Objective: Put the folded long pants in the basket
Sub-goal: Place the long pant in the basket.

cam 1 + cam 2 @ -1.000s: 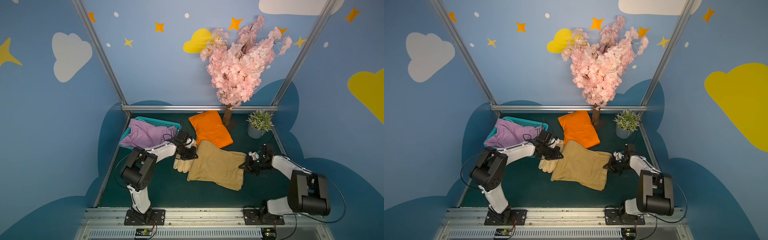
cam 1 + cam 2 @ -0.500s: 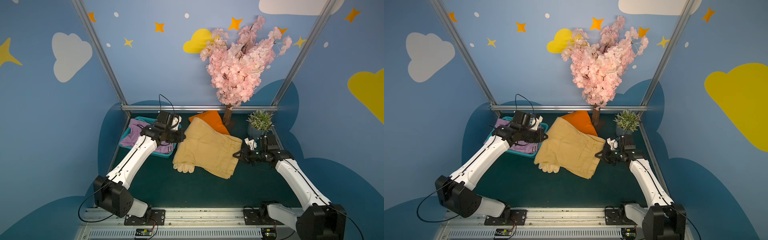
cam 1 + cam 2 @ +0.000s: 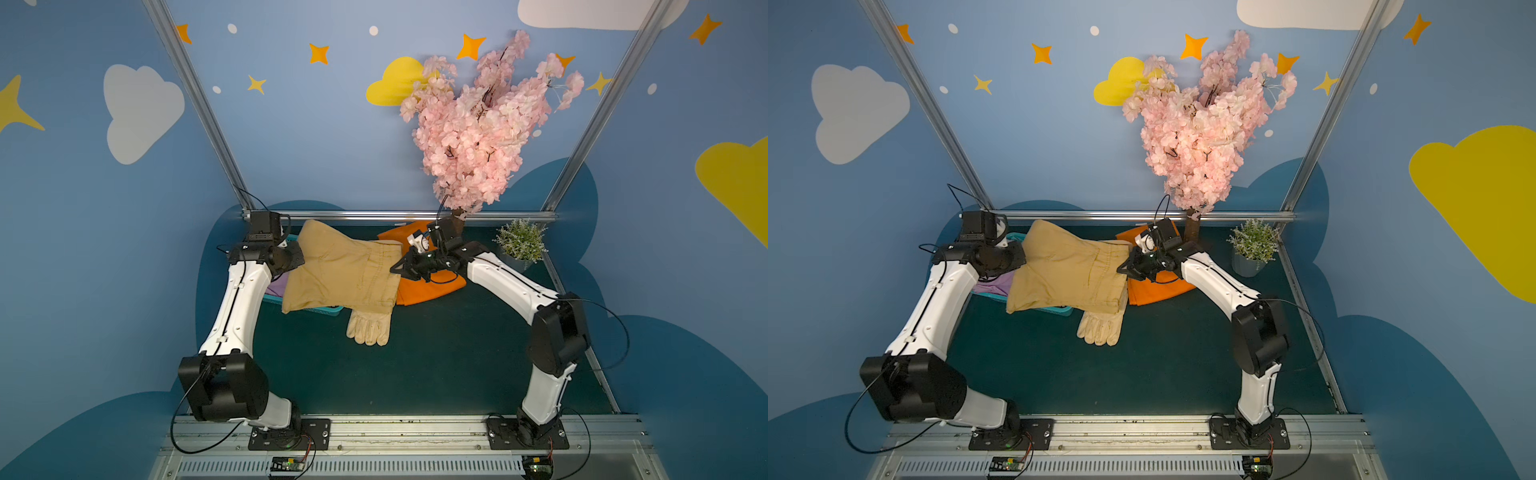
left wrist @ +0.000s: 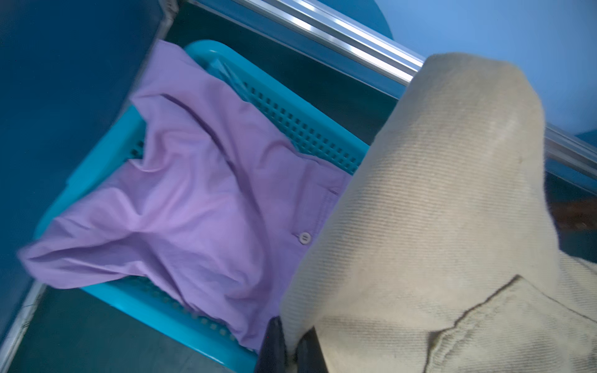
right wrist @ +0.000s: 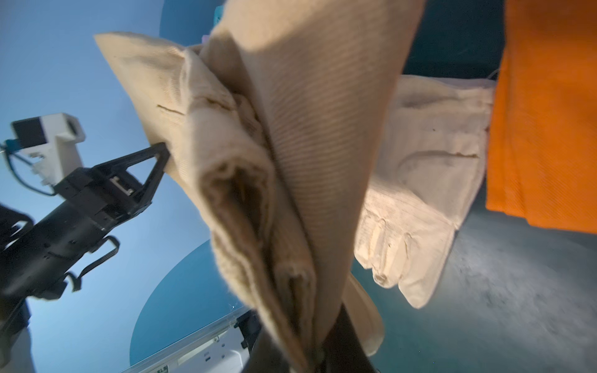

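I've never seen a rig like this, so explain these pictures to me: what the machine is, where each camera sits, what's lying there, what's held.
Two white robot arms stand at a green table. Two pictures look down from overhead; two come from cameras on the arms' wrists. The left pincer and right pincer are each shut on an end of the tan pants, held in the air partly over the teal basket, where lilac pants lie. On the table lie orange pants and cream gloves.
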